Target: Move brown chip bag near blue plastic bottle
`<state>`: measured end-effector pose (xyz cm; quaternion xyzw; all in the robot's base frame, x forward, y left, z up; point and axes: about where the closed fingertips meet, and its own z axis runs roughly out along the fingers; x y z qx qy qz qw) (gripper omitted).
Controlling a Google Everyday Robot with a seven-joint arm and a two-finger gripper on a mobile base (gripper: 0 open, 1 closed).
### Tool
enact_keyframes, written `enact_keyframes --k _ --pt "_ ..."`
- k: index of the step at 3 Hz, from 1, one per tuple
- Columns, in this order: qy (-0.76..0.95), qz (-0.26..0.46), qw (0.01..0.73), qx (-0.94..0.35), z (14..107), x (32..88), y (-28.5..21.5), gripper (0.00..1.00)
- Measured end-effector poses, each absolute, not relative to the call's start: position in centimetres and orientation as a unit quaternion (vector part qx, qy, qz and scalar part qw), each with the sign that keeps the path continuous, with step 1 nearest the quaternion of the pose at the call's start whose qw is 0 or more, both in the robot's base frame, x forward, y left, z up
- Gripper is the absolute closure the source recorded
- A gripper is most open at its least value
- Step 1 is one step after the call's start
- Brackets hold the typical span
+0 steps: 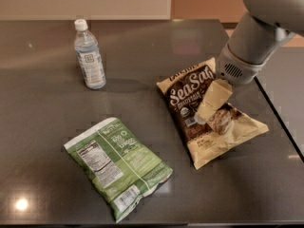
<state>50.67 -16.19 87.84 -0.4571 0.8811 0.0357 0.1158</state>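
A dark table [47,99] filled the view, and the robot's pale arm [256,37] reached in from the upper right. A green bag [118,167] with a white nutrition label lay flat at the front left, while the brown chip bag [187,103] lay right of centre, well apart from the blue plastic bottle [89,56] standing upright at the back left. The gripper [205,114] pointed down at the middle of the brown chip bag, and whether it was spread or pinching could not be told.

Crinkly brown chip bag [186,98] w/ matt hand [207,112] atop; glossy table [142,51].
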Motion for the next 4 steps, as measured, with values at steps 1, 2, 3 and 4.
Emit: enact_keyframes --k 1,2,3,4 --pt "0.887 0.045 0.107 -0.447 87.1 51.2 -15.7 0.18" --pt "0.887 0.056 0.106 -0.445 87.0 51.4 -15.1 0.41" --pt "0.885 0.066 0.109 -0.449 87.4 51.5 -14.4 0.64" --pt "0.88 0.078 0.113 -0.455 87.9 51.7 -13.5 0.88"
